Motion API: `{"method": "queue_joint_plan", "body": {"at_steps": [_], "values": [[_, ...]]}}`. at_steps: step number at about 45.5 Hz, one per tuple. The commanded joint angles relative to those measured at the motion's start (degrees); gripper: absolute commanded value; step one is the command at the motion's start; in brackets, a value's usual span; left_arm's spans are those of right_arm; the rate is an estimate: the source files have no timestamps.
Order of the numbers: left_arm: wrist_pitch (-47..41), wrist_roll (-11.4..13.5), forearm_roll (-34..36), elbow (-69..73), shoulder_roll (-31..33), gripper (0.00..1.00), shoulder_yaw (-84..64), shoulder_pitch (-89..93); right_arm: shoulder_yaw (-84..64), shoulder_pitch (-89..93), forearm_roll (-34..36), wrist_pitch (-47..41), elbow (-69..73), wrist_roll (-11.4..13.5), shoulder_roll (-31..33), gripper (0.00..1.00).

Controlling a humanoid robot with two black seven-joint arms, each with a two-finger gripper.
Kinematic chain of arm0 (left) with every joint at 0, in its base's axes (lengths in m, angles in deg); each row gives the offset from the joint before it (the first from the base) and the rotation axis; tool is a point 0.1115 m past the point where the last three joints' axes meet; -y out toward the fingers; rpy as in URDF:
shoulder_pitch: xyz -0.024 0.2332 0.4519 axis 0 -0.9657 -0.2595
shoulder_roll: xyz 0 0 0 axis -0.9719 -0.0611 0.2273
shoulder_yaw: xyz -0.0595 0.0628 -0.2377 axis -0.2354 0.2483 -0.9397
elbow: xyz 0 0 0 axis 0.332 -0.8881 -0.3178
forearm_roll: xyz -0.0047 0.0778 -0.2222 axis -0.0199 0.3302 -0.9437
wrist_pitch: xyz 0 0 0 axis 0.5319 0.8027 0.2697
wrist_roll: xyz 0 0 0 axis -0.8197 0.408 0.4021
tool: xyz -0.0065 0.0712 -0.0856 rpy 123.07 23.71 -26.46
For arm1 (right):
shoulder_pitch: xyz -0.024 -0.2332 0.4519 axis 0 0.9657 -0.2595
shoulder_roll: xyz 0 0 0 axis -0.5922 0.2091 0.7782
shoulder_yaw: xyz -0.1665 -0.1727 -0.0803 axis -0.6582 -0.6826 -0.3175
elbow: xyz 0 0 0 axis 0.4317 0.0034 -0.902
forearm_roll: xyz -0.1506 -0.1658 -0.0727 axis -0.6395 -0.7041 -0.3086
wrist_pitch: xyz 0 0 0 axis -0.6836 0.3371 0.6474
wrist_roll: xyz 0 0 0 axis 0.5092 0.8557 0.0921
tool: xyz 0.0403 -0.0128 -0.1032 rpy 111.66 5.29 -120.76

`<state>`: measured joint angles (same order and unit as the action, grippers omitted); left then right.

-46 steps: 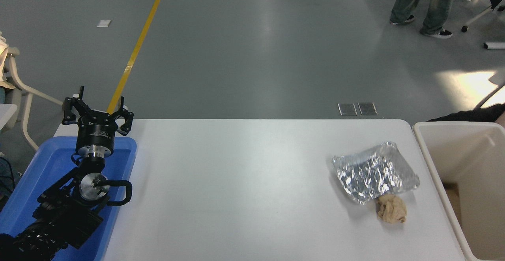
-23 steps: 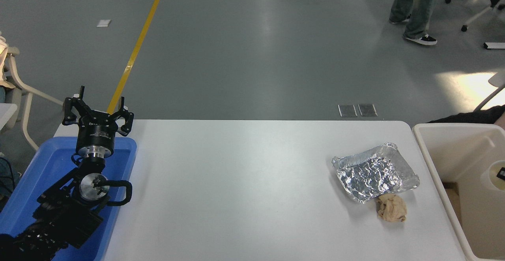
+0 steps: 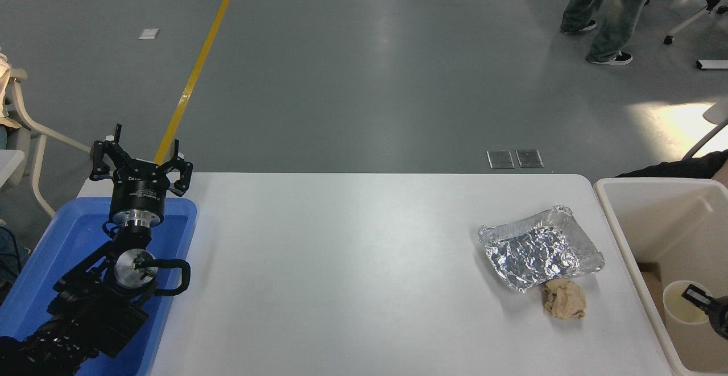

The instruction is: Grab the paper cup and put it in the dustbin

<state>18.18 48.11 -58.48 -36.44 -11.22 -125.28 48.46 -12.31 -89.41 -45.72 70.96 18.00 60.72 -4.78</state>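
Paper cup: lower right of the frame, upright inside the dustbin, my right gripper opening at its rim.
Left gripper: lower left, over the blue tray, fingers spread, holding nothing.
Table: foil tray touching a crumpled wad.

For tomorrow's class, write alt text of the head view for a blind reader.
A black right gripper releases a white paper cup inside the cream-beige plastic dustbin at the white table's right end. A crumpled foil tray lies nearby; the left gripper is parked over a blue tray.
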Motion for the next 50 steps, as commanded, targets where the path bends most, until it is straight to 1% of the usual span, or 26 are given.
{"method": "queue_joint_plan", "body": {"at_steps": [1,6,8,10,11,15,18,21,25,29,33,44,47,50], "values": [[0.00,-0.08,0.01,0.00,-0.09,0.99,0.09,0.04,-3.57,-6.80,-1.43,-0.54,4.87,-0.26,3.99,1.00],[0.00,-0.09,0.10,0.00,0.00,0.99,0.09,0.04,-12.26,-19.79,-6.61,-0.37,14.88,-0.26,9.62,1.00],[0.00,-0.09,0.10,0.00,0.00,0.99,0.09,0.04,-16.92,-27.35,-8.98,-0.37,21.03,-0.26,13.13,1.00],[0.00,-0.09,0.10,0.00,-0.09,0.99,0.09,0.04,-20.88,-34.03,-11.18,-0.37,26.13,-0.26,15.33,1.00],[0.00,-0.09,0.10,0.00,-0.09,0.99,0.09,0.04,-24.46,-41.37,-13.45,-0.45,30.59,-0.26,16.21,1.00],[0.00,-0.09,0.10,0.00,-0.09,0.99,0.09,0.04,-32.30,-55.38,-17.86,-0.54,39.23,-0.26,15.96,1.00],[0.00,-0.09,0.10,0.00,-0.09,0.99,0.09,-0.05,-37.14,-65.05,-19.36,-1.15,46.08,-0.26,14.82,1.00],[0.00,-0.09,0.10,0.00,-0.09,0.99,0.09,-0.05,-40.66,-73.93,-19.37,-3.43,52.85,-0.26,11.75,1.00],[0.00,-0.09,0.10,0.00,-0.09,0.99,0.09,-0.05,-42.52,-82.73,-19.19,-8.79,61.29,-0.17,6.30,1.00],[0.00,-0.09,0.01,0.00,-0.09,0.99,0.09,-0.05,-42.25,-88.63,-17.35,-12.75,67.72,-0.17,-0.46,1.00],[0.00,0.00,0.01,0.00,0.00,0.99,0.09,-0.05,-41.73,-92.41,-11.21,-16.00,70.89,-0.26,-8.02,1.00],[0.00,-0.09,0.01,0.00,0.00,0.99,0.09,-0.05,-34.61,-94.62,6.55,-30.94,72.30,-0.26,-17.26,1.00],[0.00,-0.09,0.01,0.00,0.00,0.99,0.00,-0.05,-34.26,-94.97,11.12,-32.62,72.30,-0.17,-19.54,1.00],[0.00,0.00,0.01,0.00,0.00,0.99,0.00,-0.05,-34.52,-95.06,13.32,-32.71,72.30,-0.17,-21.30,1.00]]}}
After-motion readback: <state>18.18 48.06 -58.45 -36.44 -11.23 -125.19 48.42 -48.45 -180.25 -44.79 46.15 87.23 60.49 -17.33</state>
